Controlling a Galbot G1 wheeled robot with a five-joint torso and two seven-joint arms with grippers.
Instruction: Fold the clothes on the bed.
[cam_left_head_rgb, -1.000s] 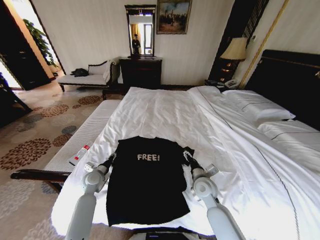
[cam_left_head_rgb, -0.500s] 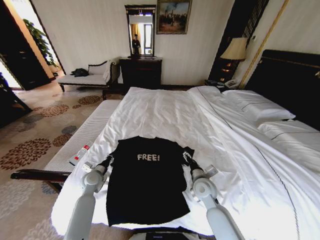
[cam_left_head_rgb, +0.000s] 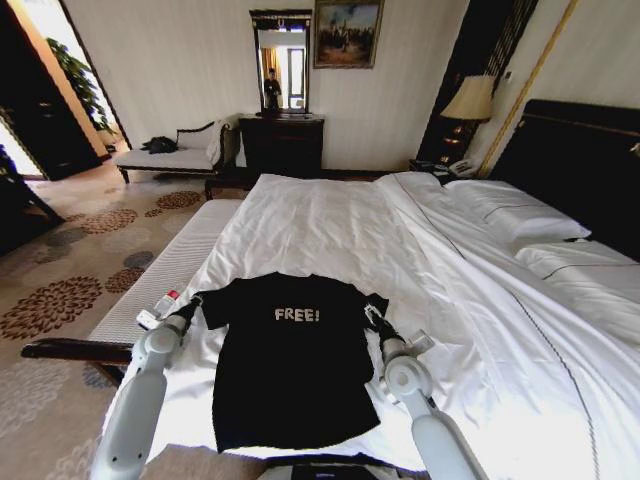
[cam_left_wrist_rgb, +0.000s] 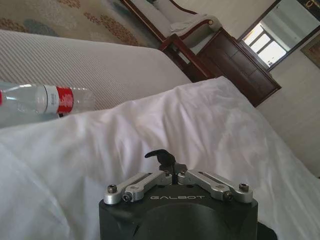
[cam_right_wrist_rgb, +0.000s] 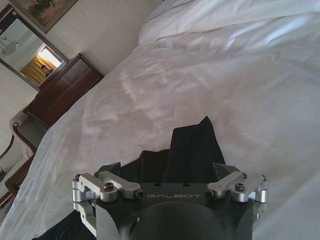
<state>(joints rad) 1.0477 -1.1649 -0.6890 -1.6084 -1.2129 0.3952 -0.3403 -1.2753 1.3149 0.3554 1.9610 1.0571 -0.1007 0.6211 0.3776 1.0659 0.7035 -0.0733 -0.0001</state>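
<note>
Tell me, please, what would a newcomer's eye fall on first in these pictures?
The black T-shirt with white "FREE!" lettering, lying flat on the near part of the big white bed. The left gripper pinches its left sleeve; the right gripper sits open at its right sleeve. A red-labelled bottle lies beside the left gripper.

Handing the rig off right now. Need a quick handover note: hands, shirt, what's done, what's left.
Left hand: shut on the left sleeve tip of the T-shirt, out at the shirt's left side.
Right hand: open, fingers either side of the right sleeve, not clamped.
T-shirt: flat, lettering up, near the foot of the bed; left sleeve spread out, right sleeve bunched.
Done: shirt laid out.
Left: every fold.
</note>
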